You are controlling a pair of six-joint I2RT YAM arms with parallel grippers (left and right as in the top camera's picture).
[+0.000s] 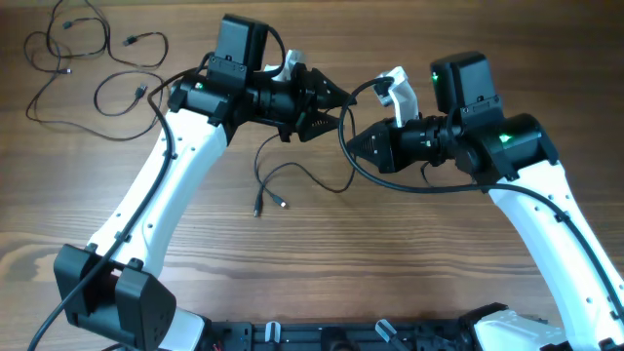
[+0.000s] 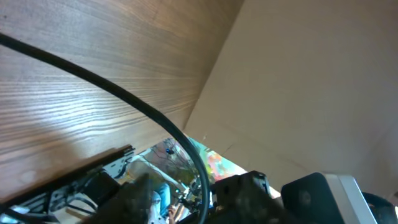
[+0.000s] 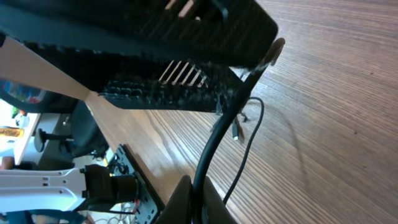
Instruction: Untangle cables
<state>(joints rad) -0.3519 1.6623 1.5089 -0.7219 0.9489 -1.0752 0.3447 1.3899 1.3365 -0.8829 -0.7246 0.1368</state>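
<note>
My two grippers meet above the table's middle. My left gripper [image 1: 341, 97] points right and my right gripper [image 1: 351, 144] points left, just below it. In the right wrist view my right gripper [image 3: 198, 200] is shut on a black cable [image 3: 214, 134] that runs up to the left gripper's fingers. Thin strands of this cable [image 1: 257, 175] hang to the table, with two plug ends [image 1: 259, 209] lying there. The left gripper seems to be closing on the same cable. Its jaws [image 2: 193, 205] are blurred in the left wrist view. More cables [image 1: 117, 88] lie in loose loops at the far left.
A thick black cord [image 1: 409, 188] of the right arm loops beside the right gripper. It also crosses the left wrist view [image 2: 124, 99]. The robot's base rail [image 1: 322, 336] runs along the front edge.
</note>
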